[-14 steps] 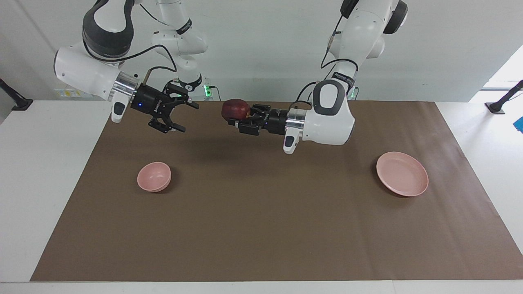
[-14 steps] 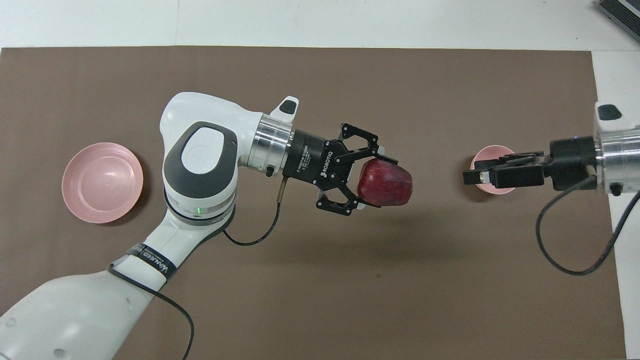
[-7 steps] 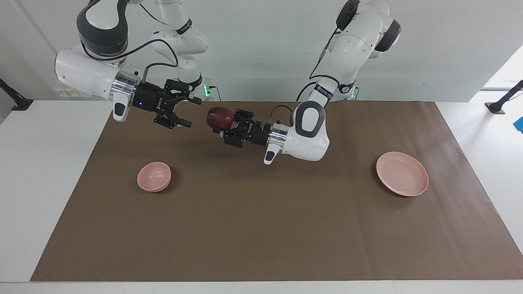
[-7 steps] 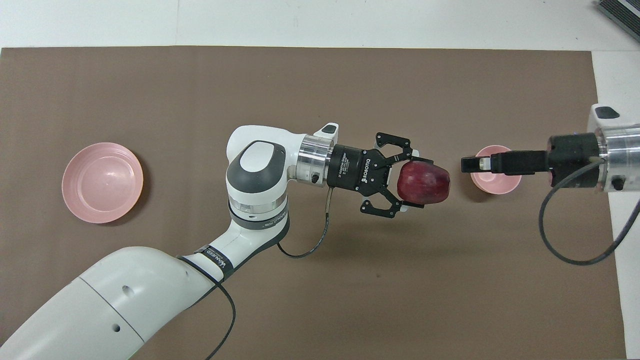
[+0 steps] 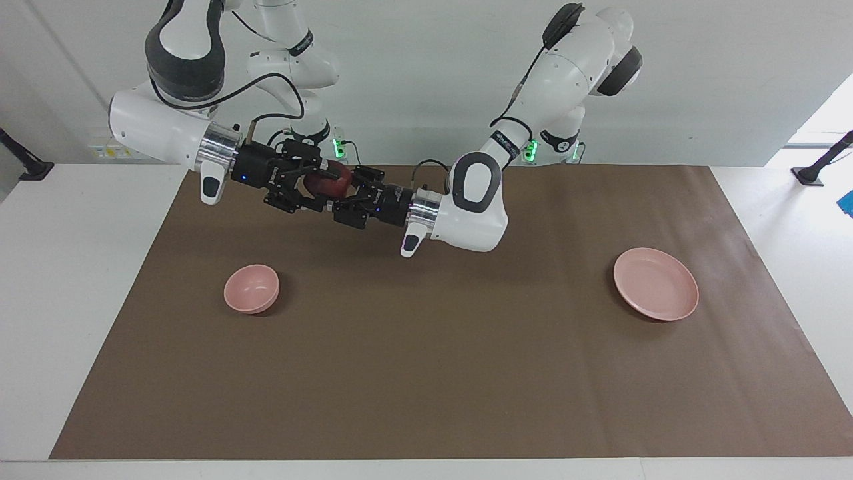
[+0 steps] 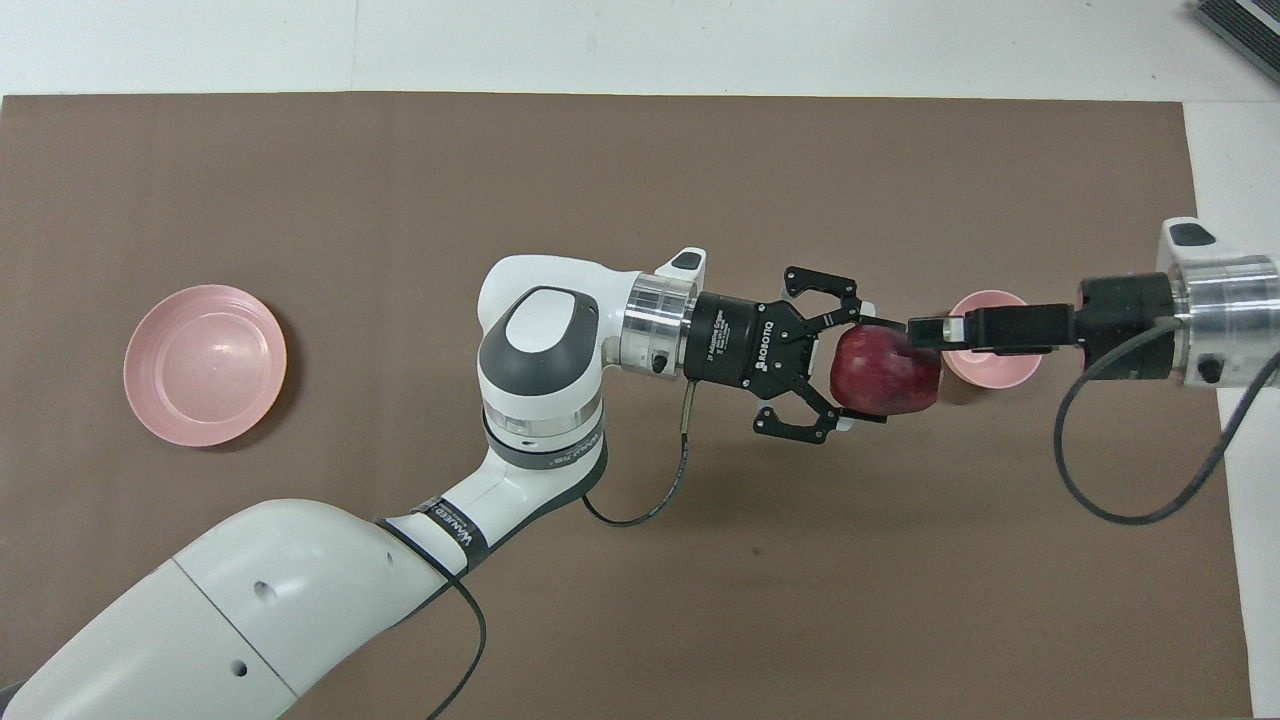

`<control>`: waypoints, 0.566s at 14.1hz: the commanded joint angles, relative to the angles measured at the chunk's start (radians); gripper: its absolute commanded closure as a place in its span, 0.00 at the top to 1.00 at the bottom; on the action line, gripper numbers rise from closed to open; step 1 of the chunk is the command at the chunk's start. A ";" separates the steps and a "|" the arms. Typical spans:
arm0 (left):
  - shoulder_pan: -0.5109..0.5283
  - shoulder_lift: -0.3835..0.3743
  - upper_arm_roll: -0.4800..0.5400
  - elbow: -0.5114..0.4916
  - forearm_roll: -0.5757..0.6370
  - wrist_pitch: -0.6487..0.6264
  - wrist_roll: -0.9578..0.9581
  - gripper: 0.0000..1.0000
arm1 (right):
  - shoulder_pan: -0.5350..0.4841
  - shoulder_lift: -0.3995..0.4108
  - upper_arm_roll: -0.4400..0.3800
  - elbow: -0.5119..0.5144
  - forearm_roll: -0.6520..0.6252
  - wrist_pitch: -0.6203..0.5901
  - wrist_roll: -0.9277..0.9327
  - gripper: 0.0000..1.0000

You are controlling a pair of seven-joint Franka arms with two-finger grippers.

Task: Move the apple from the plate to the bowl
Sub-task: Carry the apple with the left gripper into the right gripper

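The dark red apple (image 5: 328, 181) (image 6: 885, 368) is held in the air by my left gripper (image 5: 338, 193) (image 6: 878, 370), which is shut on it over the brown mat. My right gripper (image 5: 316, 187) (image 6: 925, 328) is open, with one finger above and one below the apple. The small pink bowl (image 5: 251, 288) (image 6: 996, 370) stands empty on the mat toward the right arm's end; in the overhead view the right gripper covers part of it. The flat pink plate (image 5: 656, 283) (image 6: 205, 364) lies empty toward the left arm's end.
A brown mat (image 5: 426, 373) covers most of the white table (image 5: 66, 300). A dark object (image 6: 1240, 25) lies at the table's corner farthest from the robots, at the right arm's end.
My left gripper carried the apple toward the right arm's end. My right gripper turned, came toward it, and now has its fingers around the apple.
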 commanded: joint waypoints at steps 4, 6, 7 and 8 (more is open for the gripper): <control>-0.021 0.025 0.000 0.043 -0.016 0.026 -0.003 0.00 | -0.015 -0.010 0.006 -0.008 -0.008 -0.025 0.032 0.89; -0.020 0.024 0.000 0.043 -0.016 0.026 -0.003 0.00 | -0.015 -0.010 0.007 -0.007 -0.008 -0.025 0.032 0.42; -0.020 0.024 0.000 0.043 -0.016 0.026 -0.003 0.00 | -0.015 -0.010 0.006 -0.007 -0.008 -0.025 0.033 0.20; -0.020 0.024 0.000 0.043 -0.016 0.025 -0.003 0.00 | -0.015 -0.010 0.006 -0.007 -0.008 -0.025 0.050 0.03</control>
